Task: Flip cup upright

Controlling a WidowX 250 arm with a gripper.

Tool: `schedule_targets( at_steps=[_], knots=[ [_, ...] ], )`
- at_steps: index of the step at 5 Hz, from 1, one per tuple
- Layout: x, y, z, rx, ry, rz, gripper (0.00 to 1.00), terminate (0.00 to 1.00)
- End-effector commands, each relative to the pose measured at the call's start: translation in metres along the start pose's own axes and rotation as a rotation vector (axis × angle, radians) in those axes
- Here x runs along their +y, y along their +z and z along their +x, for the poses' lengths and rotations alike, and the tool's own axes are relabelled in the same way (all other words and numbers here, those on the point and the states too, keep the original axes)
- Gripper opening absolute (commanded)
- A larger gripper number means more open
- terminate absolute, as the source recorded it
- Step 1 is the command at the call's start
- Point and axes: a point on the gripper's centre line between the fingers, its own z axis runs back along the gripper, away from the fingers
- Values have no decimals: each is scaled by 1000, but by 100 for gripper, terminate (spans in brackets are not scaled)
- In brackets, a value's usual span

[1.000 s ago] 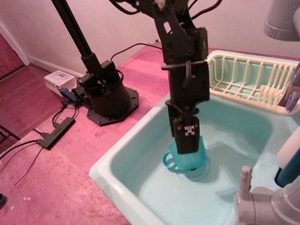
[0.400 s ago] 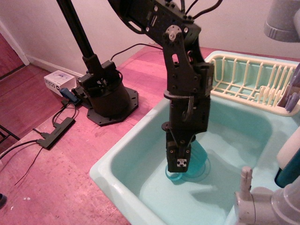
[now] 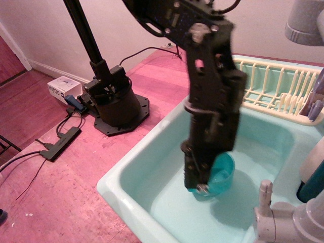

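Fingers of the black gripper [image 3: 198, 179] reach down into the pale mint sink basin [image 3: 152, 167] and are in front of the near-left wall of the teal cup [image 3: 218, 174], not clamping its rim. How wide the jaws stand cannot be read exactly. The cup's open mouth faces up and slightly toward the right, so the rim shows as an ellipse and the inside wall is visible. Its base is low in the basin, close to the floor; whether it touches the floor cannot be told. The handle is hidden behind the gripper.

The cup sits near the middle of the basin, somewhat toward the front edge and the grey faucet [image 3: 283, 220] at the lower right corner. The arm [image 3: 212, 101] descends steeply from the top centre and is slightly blurred.

A cream dish rack [image 3: 273, 88] lies along the back right edge of the sink, well apart from the cup. On the pink-red worktop to the left stands a black stand base [image 3: 114, 106] with a pole rising from it, a white box [image 3: 64, 87] beside it near the back left corner, and a black power strip [image 3: 61, 143] with cables running toward the left edge.
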Motion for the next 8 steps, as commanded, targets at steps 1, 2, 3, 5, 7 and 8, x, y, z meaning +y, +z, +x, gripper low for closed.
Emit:
schedule_targets(
  at_steps=[1,2,3,5,7,8],
  knots=[
    [-25,18,5,55,-37,48,100,0],
    [-32,30,1,-18,-47,27,100,0],
    [-40,50,0,-74,-55,29,100,0],
    [-36,76,-15,-154,-57,3,100,0],
    [-36,76,-15,-154,-57,3,100,0],
    [-36,76,-15,-154,-57,3,100,0]
  ],
)
